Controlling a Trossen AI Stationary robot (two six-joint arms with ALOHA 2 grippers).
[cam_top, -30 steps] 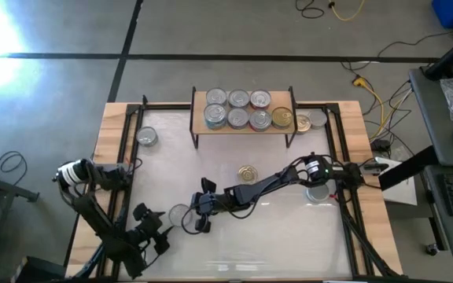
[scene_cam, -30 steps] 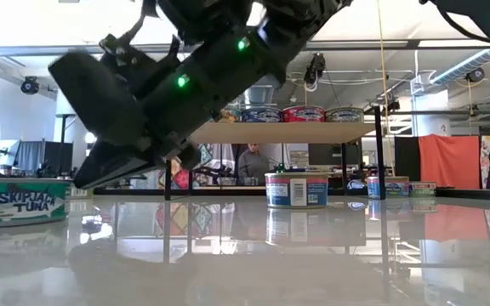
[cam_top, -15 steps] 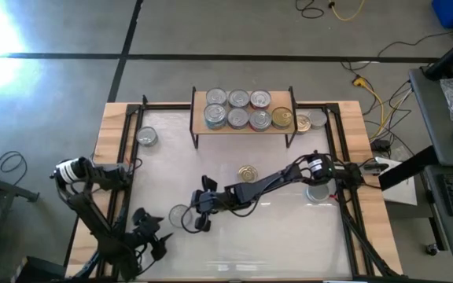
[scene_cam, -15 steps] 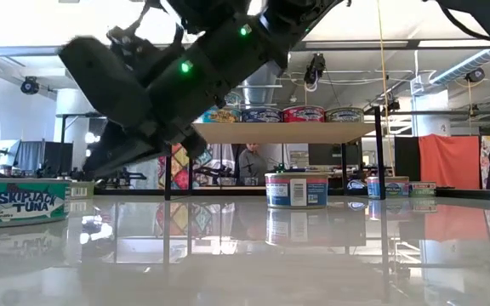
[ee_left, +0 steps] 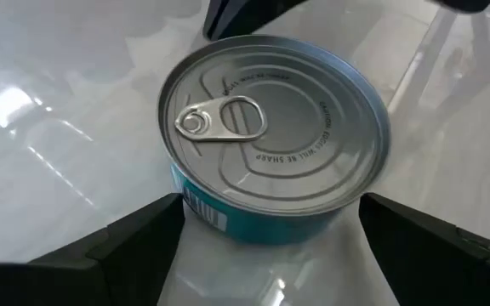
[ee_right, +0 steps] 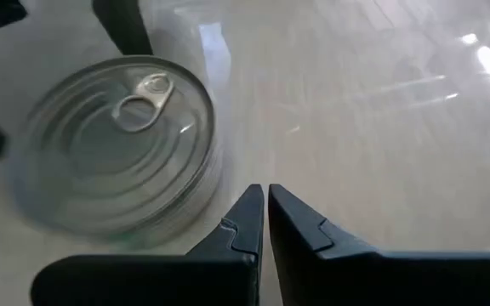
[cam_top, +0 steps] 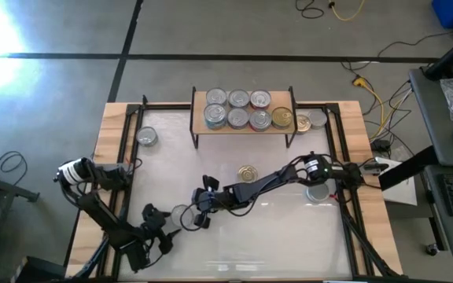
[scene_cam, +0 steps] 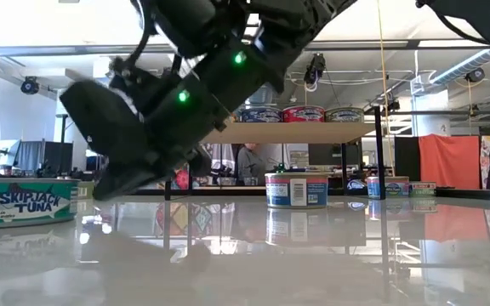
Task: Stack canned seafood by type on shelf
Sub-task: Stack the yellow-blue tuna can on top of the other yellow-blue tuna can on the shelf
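Observation:
A teal-sided tin [ee_left: 270, 140] of canned seafood, with a silver top and pull tab, stands upright on the white tabletop near the front left [cam_top: 181, 214]. My left gripper [ee_left: 270, 208] is open, one finger on each side of the tin's near half, apart from it; it also shows from above [cam_top: 162, 226]. My right gripper [ee_right: 266, 194] is shut, its tips right beside the tin's wall [cam_top: 201, 211]. Several tins [cam_top: 238, 110] stand on the wooden shelf [cam_top: 199, 98] at the back. My right gripper's shut fingertips [ee_right: 245, 208] slant down from the table's right and end beside the tin's side wall [ee_right: 202, 183]. Whether they touch it, I cannot tell.
A gold-topped tin [cam_top: 248, 173] stands mid-table. One tin [cam_top: 146, 137] sits at the far left, two [cam_top: 311, 121] stand right of the shelf, and one [cam_top: 318, 191] lies under my right arm. Wooden rails [cam_top: 112, 157] edge the tabletop.
My left gripper has dropped and gone toward the table's right edge, up to the teal-sided tin, so that its fingers now flank it. The tin stands at about the same spot.

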